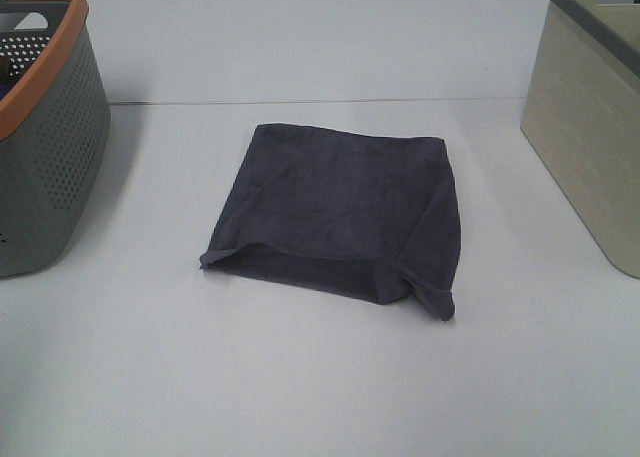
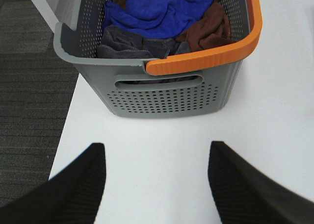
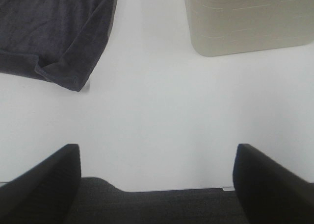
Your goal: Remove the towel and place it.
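Towel: the towel is lying folded on the white table, midway between the grey basket and the beige bin, touching neither.
Left gripper: the left gripper is hovering spread and empty, facing the grey basket's heap of cloths.
Right gripper: the right gripper is hanging wide apart, holding nothing, near the towel's corner.
Risk: a pinch is likely catching only the top layer, so the fold is opening and dragging.
Second risk: the curled near hem is snagging a finger.
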`<control>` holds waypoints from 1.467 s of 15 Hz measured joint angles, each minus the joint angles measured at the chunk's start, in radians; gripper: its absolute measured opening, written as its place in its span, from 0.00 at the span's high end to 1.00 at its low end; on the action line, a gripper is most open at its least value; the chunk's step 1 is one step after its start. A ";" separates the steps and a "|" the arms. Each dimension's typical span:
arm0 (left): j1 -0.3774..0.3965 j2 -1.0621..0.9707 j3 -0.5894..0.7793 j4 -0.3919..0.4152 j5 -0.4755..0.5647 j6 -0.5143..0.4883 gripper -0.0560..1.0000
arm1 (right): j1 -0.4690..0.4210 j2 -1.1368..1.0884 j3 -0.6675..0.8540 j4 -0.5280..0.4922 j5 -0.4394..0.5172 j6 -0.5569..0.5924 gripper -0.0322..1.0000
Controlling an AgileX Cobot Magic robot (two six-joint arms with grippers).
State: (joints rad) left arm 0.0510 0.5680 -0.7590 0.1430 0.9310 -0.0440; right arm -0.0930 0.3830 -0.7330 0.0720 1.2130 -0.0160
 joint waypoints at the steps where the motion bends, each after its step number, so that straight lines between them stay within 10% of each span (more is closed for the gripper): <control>1: 0.000 -0.064 0.040 0.000 0.001 0.000 0.39 | 0.000 -0.044 0.022 0.000 -0.001 -0.008 0.17; 12: -0.001 -0.540 0.116 -0.024 0.097 0.024 0.39 | 0.000 -0.387 0.135 0.052 0.002 -0.085 0.17; 22: -0.050 -0.573 0.262 -0.071 0.105 0.024 0.39 | 0.000 -0.387 0.194 0.130 -0.056 -0.128 0.18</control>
State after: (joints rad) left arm 0.0010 -0.0050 -0.4970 0.0720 1.0360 -0.0200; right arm -0.0930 -0.0040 -0.5390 0.2020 1.1570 -0.1440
